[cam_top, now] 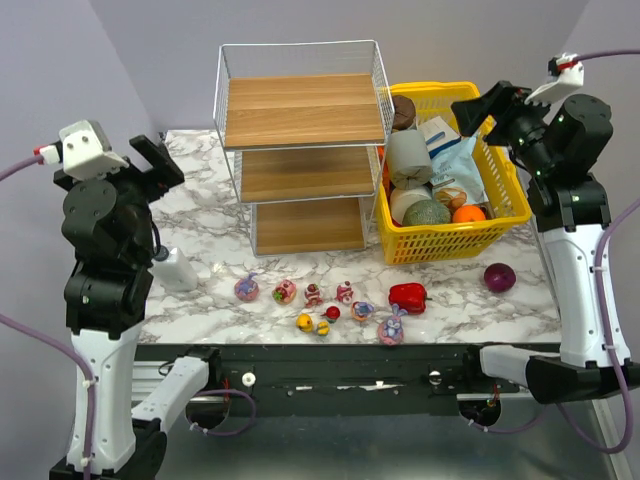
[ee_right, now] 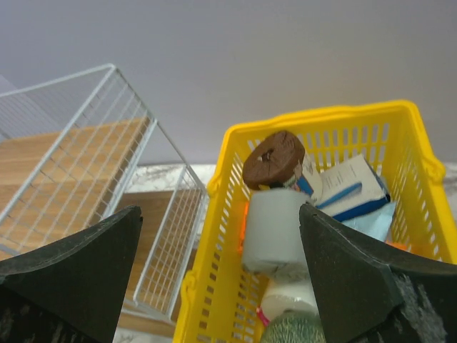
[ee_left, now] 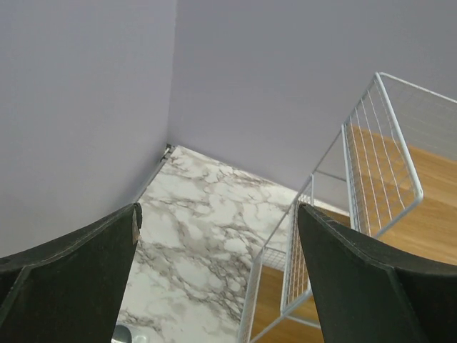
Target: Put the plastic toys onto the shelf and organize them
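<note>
Wooden shelf (cam_top: 303, 110) bare, toys (cam_top: 285, 291) on table (cam_top: 200, 215); my left pincer (cam_top: 155, 160), right pincer (cam_top: 487, 105) wide, empty; next: lower onto first toy.

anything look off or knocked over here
Nothing looks spilled or broken. The toys lie scattered in a loose row near the table's front edge, and none is on the shelf yet.

There were nine toys (cam_top: 285, 291), one pepper (cam_top: 408, 297), one purple ball (cam_top: 499, 277), one white bottle (cam_top: 178, 271), one shelf (cam_top: 300, 110) of three boards (cam_top: 300, 172), one yellow basket (cam_top: 460, 230) holding two white rolls (cam_top: 410, 157), one orange (cam_top: 468, 213) and one brown disc (cam_top: 403, 109), and two arms (cam_top: 105, 235).
</note>
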Tool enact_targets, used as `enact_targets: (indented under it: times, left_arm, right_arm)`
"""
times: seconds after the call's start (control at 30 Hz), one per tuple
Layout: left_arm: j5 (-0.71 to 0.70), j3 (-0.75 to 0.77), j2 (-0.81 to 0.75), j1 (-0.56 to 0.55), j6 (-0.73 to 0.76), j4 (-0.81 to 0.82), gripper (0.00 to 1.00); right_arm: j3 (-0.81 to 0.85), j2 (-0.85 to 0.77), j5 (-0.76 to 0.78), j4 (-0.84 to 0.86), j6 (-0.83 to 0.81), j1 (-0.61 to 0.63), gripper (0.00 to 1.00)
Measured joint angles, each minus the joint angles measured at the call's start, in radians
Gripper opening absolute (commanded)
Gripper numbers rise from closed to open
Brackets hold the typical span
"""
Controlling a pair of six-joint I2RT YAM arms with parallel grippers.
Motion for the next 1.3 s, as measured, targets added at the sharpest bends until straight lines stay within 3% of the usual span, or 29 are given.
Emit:
enact_targets:
  times: [0.2, 0.5, 0.8, 0.97, 1.1, 1.3]
  left_arm:
    - [0.129, -0.164, -0.153, 0.0, -0.013, -0.011, 0.99]
    - [0.222, -0.274, -0.12, 0.0, -0.082, -0.167, 0.99]
    - [0.346, -0.427, -0.151, 0.0, -0.323, -0.259, 0.99]
    - [0.377, -0.52, -0.171, -0.005, -0.439, -0.277, 0.98]
    - [0.389, -0.609, -0.166, -0.043, -0.523, -0.259, 0.89]
    - [0.35, -0.702, -0.118, -0.207, -0.642, -0.228, 0.7]
  right_arm:
    - [-0.037, -0.045, 0.012, -0.189, 0.007, 0.0, 0.93]
    - [-0.183, -0.113, 0.006, -0.362, 0.046, 0.031, 0.93]
    - [-0.408, -0.249, 0.008, -0.374, -0.005, 0.307, 0.93]
    - [-0.546, -0.346, 0.006, -0.3, -0.008, 0.387, 0.93]
    - [-0.599, -0.403, -0.017, -0.24, -0.024, 0.42, 0.93]
    - [-0.603, -0.395, -0.034, -0.179, -0.03, 0.436, 0.92]
